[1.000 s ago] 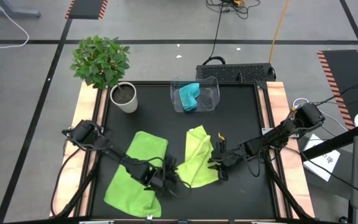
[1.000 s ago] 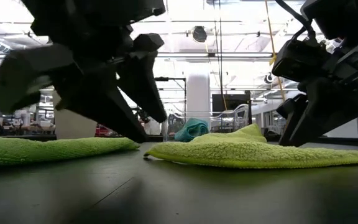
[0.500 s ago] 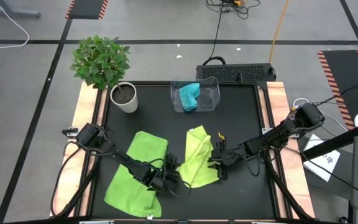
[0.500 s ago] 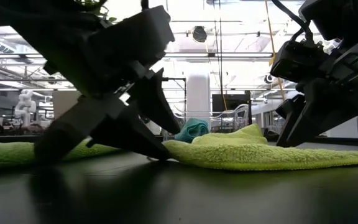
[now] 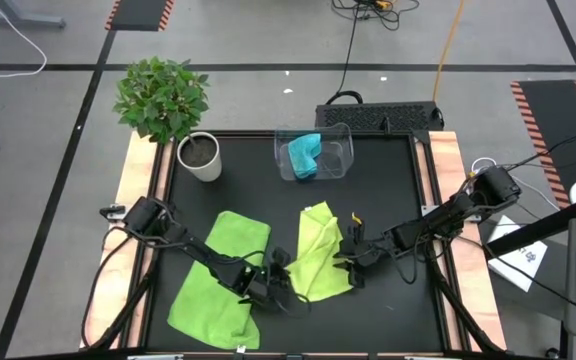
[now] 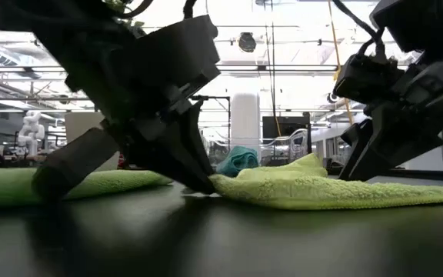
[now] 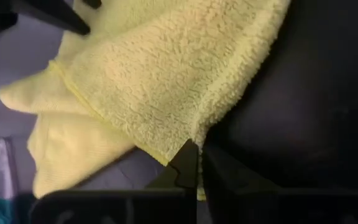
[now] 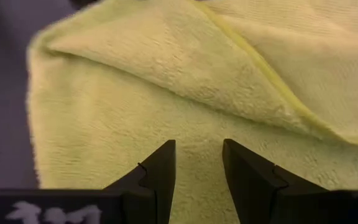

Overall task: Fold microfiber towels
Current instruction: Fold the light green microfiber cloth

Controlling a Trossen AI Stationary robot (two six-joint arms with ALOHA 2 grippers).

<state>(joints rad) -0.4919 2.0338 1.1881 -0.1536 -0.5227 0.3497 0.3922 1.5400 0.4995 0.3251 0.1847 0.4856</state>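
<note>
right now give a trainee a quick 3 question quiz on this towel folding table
1. True or false: the turquoise towel lies in the clear bin.
2. The left gripper is shut on: A) the potted plant B) an edge of the middle green towel C) the bin.
3. How many lime-green towels lie on the table?

Key: 1 true. 2 B. 3 two: the middle one and the left green towel. The right gripper holds its fingers apart on the middle towel.
</note>
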